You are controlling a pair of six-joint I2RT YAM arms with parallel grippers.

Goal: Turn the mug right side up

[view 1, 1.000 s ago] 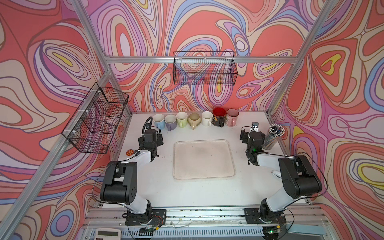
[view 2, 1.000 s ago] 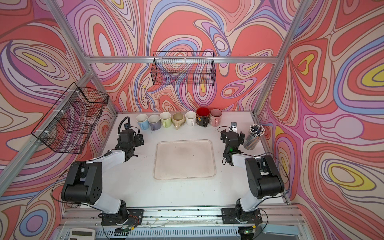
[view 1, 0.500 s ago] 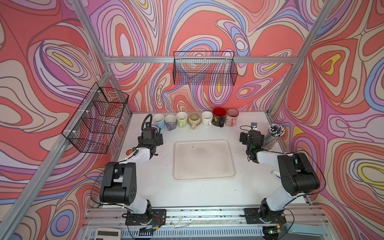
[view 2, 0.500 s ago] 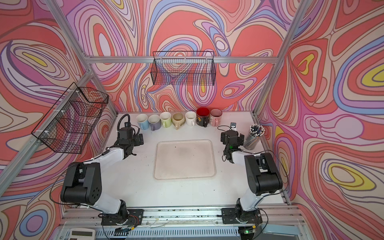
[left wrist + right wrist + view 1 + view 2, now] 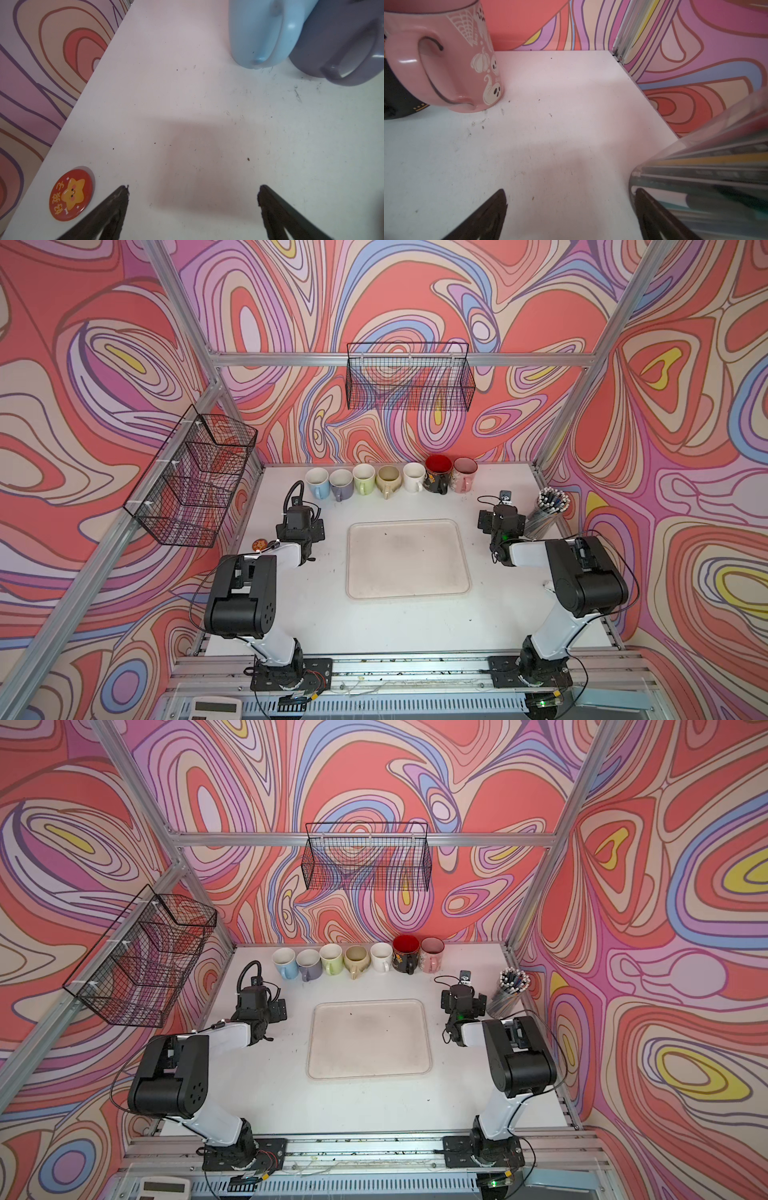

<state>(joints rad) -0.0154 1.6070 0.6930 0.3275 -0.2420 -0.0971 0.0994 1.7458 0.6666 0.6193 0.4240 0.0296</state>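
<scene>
A row of seven glazed ceramic mugs (image 5: 388,483) lines the back edge of the white table (image 5: 415,630), from the pale blue mug (image 5: 317,483) at the left end to the pink mug printed with white ghosts and pumpkins (image 5: 446,58) at the right. In both top views each one shows its open mouth to the camera, handle turned toward the arms. No mug in sight lies overturned, and the shallow cream plastic tray (image 5: 409,564) at the table's centre holds nothing, so the righting called for looks done, with nothing visibly left but for the arms to pull clear; which of the seven was the one to be turned, the pictures do not say. The left gripper (image 5: 193,191) hangs low over bare table short of the pale blue mug and the grey-purple mug (image 5: 342,41) next to it, jaws spread wide with nothing between them, a round red badge bearing a yellow star (image 5: 71,194) just beside one finger. The right gripper (image 5: 570,195) is likewise spread wide and empty, near the pink mug, one finger just beside a clear glass tumbler packed with pens (image 5: 548,510); whether they touch cannot be told.
</scene>
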